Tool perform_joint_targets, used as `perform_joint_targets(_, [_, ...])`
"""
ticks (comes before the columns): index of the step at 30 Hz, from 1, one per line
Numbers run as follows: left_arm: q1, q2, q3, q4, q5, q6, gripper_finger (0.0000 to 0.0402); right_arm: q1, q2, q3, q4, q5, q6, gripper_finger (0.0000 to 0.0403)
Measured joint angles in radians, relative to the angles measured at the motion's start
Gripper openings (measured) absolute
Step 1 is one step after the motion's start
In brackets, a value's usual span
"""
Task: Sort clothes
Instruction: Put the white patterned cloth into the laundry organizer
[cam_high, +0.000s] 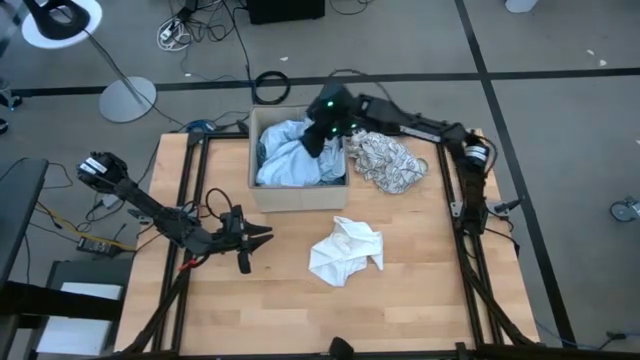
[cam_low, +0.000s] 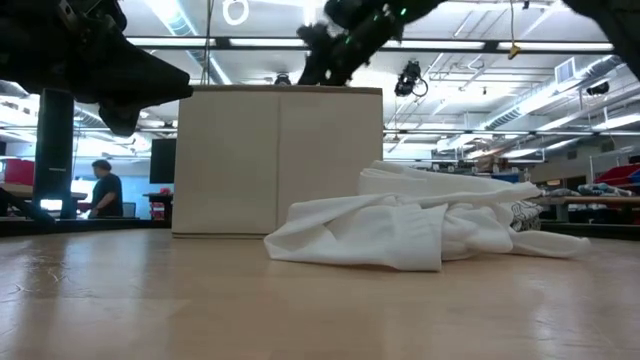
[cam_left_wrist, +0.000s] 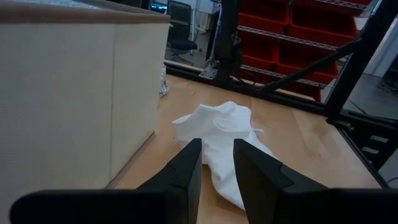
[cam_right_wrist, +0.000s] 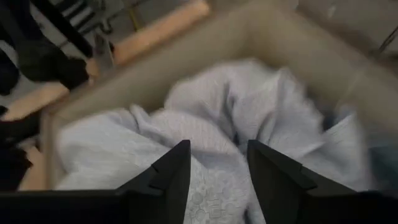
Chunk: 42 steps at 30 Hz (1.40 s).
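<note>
The right gripper (cam_high: 318, 140) is gripping light blue clothes (cam_high: 290, 155) in the box (cam_high: 300, 196); the white shirt (cam_high: 345, 250) and patterned garment (cam_high: 385, 160) are lying unsorted; the left gripper (cam_high: 262, 236), fingers narrow, is waiting

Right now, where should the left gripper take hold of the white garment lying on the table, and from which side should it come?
Probably at the raised crumpled fold of the white garment nearest the left gripper. The cloth lies loose in ridges, clear of the cardboard box, and the open fingers already point at it. A low approach along the table from the left arm's side should let them close on a ridge.
</note>
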Motion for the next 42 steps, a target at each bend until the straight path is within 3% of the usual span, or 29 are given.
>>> perform_joint_targets(5, [0.000,0.000,0.000,-0.005,0.000,0.000,0.0099,0.000,-0.125,0.002,-0.094,0.101,-0.072,0.0160])
perform_joint_targets(9, [0.000,0.000,0.000,-0.006,0.000,0.000,0.0099,0.000,-0.218,-0.023,-0.206,0.124,-0.108,0.0160])
perform_joint_targets(14, [0.000,0.000,0.000,-0.006,0.000,0.000,0.0099,-0.002,-0.367,-0.210,-0.221,0.213,-0.116,0.0160])
perform_joint_targets(22, [0.000,0.000,0.000,-0.006,0.000,-0.004,0.0099,-0.021,-0.613,-0.689,-0.039,0.281,-0.048,0.0160])
perform_joint_targets(29, [0.000,0.000,0.000,-0.006,0.000,-0.005,0.0099,-0.038,-0.716,-1.034,0.113,0.377,0.012,0.0160])
perform_joint_targets(37, [0.000,0.000,0.000,-0.006,0.000,-0.005,0.0099,-0.071,-0.712,-1.281,0.411,0.400,0.007,0.0160])
perform_joint_targets(42, [0.000,0.000,0.000,-0.006,0.000,-0.005,0.0099,-0.107,-0.712,-1.360,0.576,0.531,0.024,0.0166])
